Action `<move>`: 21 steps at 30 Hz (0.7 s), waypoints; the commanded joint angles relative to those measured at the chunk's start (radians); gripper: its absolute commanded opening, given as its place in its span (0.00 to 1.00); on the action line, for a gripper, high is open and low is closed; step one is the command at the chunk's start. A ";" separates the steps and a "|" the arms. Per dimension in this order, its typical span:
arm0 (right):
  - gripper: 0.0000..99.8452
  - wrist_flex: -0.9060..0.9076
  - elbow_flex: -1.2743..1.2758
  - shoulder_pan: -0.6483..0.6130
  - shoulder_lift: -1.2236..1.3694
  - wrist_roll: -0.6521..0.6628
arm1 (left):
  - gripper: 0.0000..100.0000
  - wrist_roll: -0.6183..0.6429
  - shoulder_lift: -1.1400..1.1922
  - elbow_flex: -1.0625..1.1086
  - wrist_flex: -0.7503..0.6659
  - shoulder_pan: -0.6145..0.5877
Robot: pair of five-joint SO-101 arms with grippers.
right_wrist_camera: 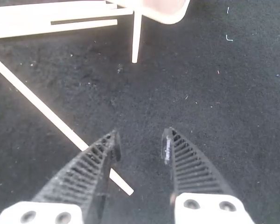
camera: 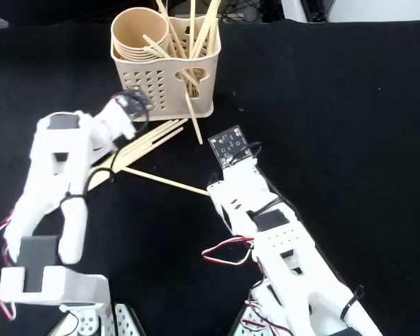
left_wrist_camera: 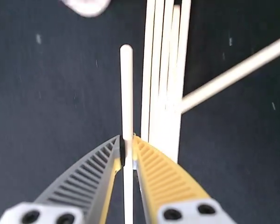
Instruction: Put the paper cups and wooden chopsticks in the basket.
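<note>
Jaws on the left arm (camera: pixel 56 182) are pinched shut on a single chopstick (left_wrist_camera: pixel 126 93), which sticks straight out past their tips. The two fingers (left_wrist_camera: pixel 154 172) meet on it from either side. Just beside that stick, a bundle of chopsticks (left_wrist_camera: pixel 165 70) lies flat on the black counter (left_wrist_camera: pixel 46 93), running the same way. In the high view this bundle (camera: pixel 143 143) sits left of centre, just below the basket (camera: pixel 164 87), with the left arm's wrist hanging over its lower part.

Jaws on the right arm (camera: pixel 280 245) stand open with a modest gap and bare counter between the fingers (right_wrist_camera: pixel 186 163). They sit low over the counter near the middle of the high view. A loose chopstick (camera: pixel 164 181) lies slantwise there, running from the bundle's lower part toward the right arm. In the right wrist view it (right_wrist_camera: pixel 46 114) passes under one finger, and its end shows beyond.

In the high view the basket stands at the upper middle of the frame. A stack of paper cups (camera: pixel 136 35) fills its left half, and several upright chopsticks (camera: pixel 196 28) lean out of its right half. One more leaning chopstick (camera: pixel 194 119) rests against the basket's front, its lower tip on the counter.
</note>
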 commanded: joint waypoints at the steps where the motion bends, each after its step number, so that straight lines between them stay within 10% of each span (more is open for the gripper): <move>1: 0.16 -0.017 -0.004 -0.011 -0.024 -0.008 | 0.03 -0.006 0.041 -0.047 -0.087 0.050; 6: 0.16 -0.017 -0.004 -0.011 -0.024 -0.008 | 0.07 -0.003 0.078 -0.047 -0.086 0.070; 11: 0.16 -0.017 -0.004 -0.011 -0.022 -0.008 | 0.31 0.100 0.072 -0.047 -0.091 0.068; 21: 0.16 -0.017 -0.005 -0.011 -0.024 -0.008 | 0.26 0.101 0.071 -0.047 0.094 0.128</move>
